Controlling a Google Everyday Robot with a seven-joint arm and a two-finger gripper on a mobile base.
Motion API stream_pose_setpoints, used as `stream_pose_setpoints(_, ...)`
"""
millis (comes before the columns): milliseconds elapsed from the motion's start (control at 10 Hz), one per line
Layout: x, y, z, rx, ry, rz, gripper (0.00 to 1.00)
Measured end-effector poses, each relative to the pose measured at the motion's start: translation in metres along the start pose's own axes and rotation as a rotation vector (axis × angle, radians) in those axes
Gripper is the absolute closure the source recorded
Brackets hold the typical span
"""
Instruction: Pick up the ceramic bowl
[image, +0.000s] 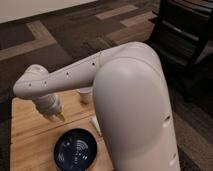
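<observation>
The ceramic bowl (75, 149) is dark navy blue with white swirl lines inside. It sits on the wooden table (25, 135) near its front edge. My gripper (57, 117) hangs from the white arm above the table, just behind and to the left of the bowl, apart from it. It holds nothing that I can see. My large white arm (130, 100) covers the right part of the table.
A small white cup (86, 95) stands behind the bowl, partly hidden by the arm. A white object (95, 125) lies to the right of the bowl. Black furniture (185, 35) stands at the far right on the dark patterned carpet.
</observation>
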Motion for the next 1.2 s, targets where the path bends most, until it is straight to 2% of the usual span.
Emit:
stream_pose_setpoints(400, -0.002, -0.002, 0.003, 0.002, 0.007, 0.011, 0.20)
stream_pose_setpoints(600, -0.015, -0.022, 0.008, 0.016, 0.012, 0.057, 0.20)
stream_pose_setpoints(1200, -0.014, -0.017, 0.008, 0.009, 0.011, 0.051, 0.20)
